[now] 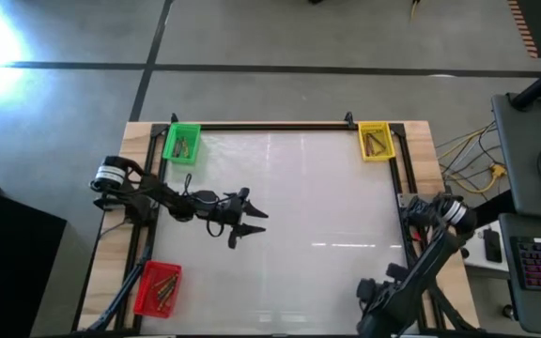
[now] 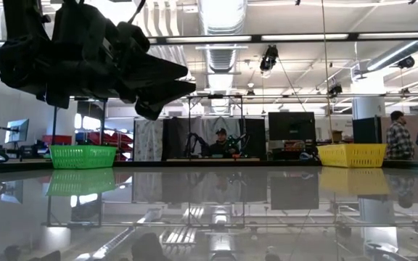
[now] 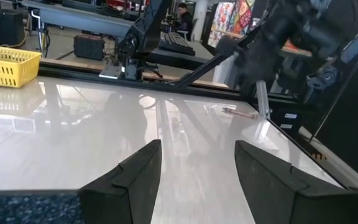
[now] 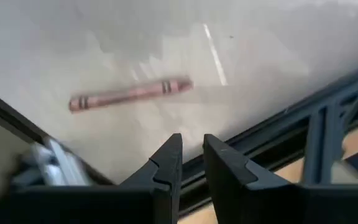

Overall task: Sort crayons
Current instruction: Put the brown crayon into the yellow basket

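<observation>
One pinkish-brown crayon (image 4: 129, 94) lies flat on the white table near its right frame rail; it also shows in the left wrist view (image 3: 239, 112). My left gripper (image 1: 248, 225) hovers open and empty above the table's left middle, and also shows in the low view (image 2: 162, 90). My right gripper (image 4: 191, 152) hangs above the table's near right corner (image 1: 364, 289), a little short of the crayon, its fingers almost together and holding nothing. Several crayons lie in the green bin (image 1: 181, 143), the yellow bin (image 1: 375, 141) and the red bin (image 1: 159, 288).
A dark frame rail (image 4: 278, 134) runs along the table's edge just beside my right gripper. The green and yellow bins stand at the far corners and the red bin at the near left corner. People sit and stand in the room behind (image 2: 220, 141).
</observation>
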Robot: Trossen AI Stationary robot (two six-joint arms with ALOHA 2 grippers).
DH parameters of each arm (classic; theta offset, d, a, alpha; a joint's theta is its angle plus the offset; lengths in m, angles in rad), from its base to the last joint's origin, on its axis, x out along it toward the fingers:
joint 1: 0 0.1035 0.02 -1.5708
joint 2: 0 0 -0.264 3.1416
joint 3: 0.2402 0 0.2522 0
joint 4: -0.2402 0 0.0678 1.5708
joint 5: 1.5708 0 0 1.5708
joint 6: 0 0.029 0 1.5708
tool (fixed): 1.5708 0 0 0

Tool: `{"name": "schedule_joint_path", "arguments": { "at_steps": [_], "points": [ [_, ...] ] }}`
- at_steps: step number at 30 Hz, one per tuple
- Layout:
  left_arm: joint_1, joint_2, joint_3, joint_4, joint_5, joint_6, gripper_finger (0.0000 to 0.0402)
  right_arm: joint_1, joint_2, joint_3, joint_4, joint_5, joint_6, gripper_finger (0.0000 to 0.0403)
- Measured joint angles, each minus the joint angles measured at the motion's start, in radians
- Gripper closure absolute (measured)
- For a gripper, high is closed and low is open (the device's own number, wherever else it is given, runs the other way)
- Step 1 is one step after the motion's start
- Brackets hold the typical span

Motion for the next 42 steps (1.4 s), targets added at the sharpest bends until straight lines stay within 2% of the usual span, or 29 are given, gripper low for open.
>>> {"name": "schedule_joint_path", "arguments": {
  "at_steps": [3,8,10,13,16,20,24,29,35,42],
  "points": [
    [0.000,0.000,0.000,-0.003,0.000,-0.003,0.0214,0.000,-0.049,0.000,0.004,0.053,0.219,0.0344],
    [0.000,0.000,0.000,-0.002,0.004,-0.008,0.0214,-0.002,-0.104,-0.001,0.001,0.240,0.702,0.0344],
    [0.000,0.000,0.000,-0.002,0.007,-0.012,0.0214,-0.010,-0.123,-0.001,0.011,0.324,0.780,0.0344],
    [0.000,-0.001,0.002,-0.005,0.009,-0.032,0.0214,-0.037,-0.140,-0.004,0.016,0.422,0.784,0.0339],
    [0.000,-0.001,0.002,-0.017,0.009,-0.050,0.0214,-0.087,-0.140,-0.017,0.045,0.508,0.714,0.0319],
    [0.000,-0.007,0.002,-0.025,0.028,-0.062,0.0214,-0.181,-0.108,-0.052,0.167,0.550,0.622,0.0279],
    [0.013,-0.065,-0.002,-0.084,0.043,-0.135,0.0214,-0.251,-0.068,-0.065,0.226,0.513,0.685,0.0242],
    [0.033,-0.210,-0.010,-0.309,0.067,-0.150,0.0214,-0.302,-0.033,-0.065,0.275,0.320,0.815,0.0225],
    [0.037,-0.325,-0.011,-0.459,0.063,-0.118,0.0214,-0.350,0.015,-0.066,0.501,0.428,0.764,0.0227],
    [0.035,-0.365,-0.013,-0.528,0.062,-0.122,0.0214,-0.434,0.132,-0.046,0.524,0.351,0.620,0.0237]
  ]
}}
